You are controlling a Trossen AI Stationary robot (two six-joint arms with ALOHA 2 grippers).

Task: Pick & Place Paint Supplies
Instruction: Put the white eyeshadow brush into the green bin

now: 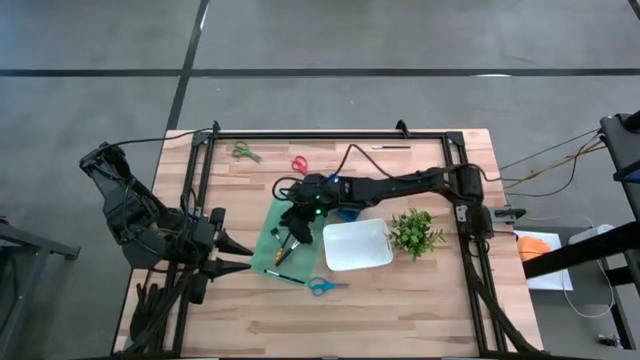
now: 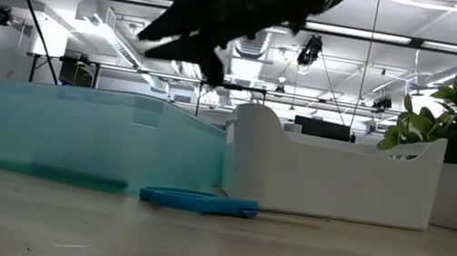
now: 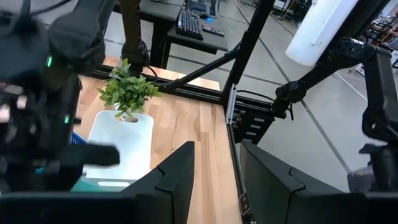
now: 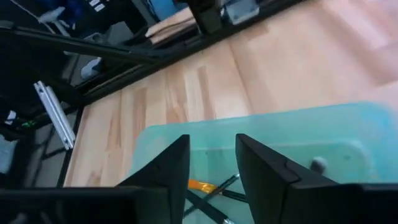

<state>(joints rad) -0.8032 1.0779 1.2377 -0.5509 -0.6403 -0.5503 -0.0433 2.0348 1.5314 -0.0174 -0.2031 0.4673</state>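
My right gripper (image 1: 299,236) hangs open above the teal tray (image 1: 270,250), with nothing between its fingers (image 4: 168,165). Inside the tray lie dark-handled brushes (image 4: 214,193) and an orange-handled piece (image 4: 200,185). On the table rest blue scissors (image 1: 323,286) near the tray's near edge, red scissors (image 1: 299,165) and green scissors (image 1: 243,152) toward the far edge, and another brush (image 1: 390,147) at the far rail. My left gripper (image 1: 240,257) waits open at the table's left, above the wood.
A white tray (image 1: 355,245) stands just right of the teal tray, and a small leafy plant (image 1: 415,232) stands to its right. A black frame rail (image 1: 330,134) runs round the table. Bare wood lies along the near edge.
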